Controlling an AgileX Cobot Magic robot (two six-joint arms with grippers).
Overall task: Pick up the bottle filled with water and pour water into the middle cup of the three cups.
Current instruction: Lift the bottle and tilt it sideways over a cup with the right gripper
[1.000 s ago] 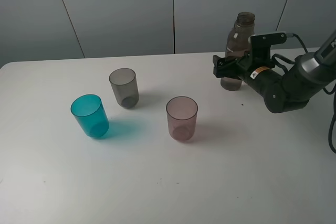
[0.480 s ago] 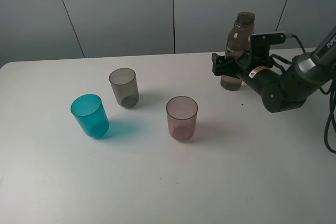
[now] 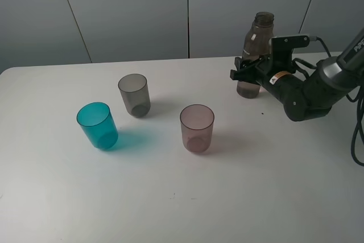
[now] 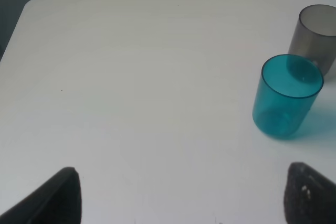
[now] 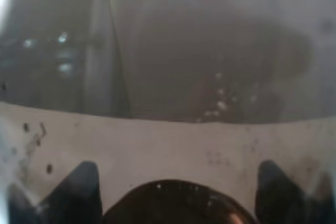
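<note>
We see a white table [image 3: 256, 197] with a rounded far-left corner, its top marked by a few tiny dark specks [image 3: 262, 112], and behind it a grey wall [image 3: 131, 9] of flat panels split by thin dark seams [image 3: 188, 15].

White table [image 3: 170, 209] with rounded corner, grey panelled wall [image 3: 131, 9] behind, thin dark seams between panels, soft even light

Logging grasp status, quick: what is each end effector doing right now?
Left end effector: open, holding nothing.
Right end effector: closed on the bottle.
</note>
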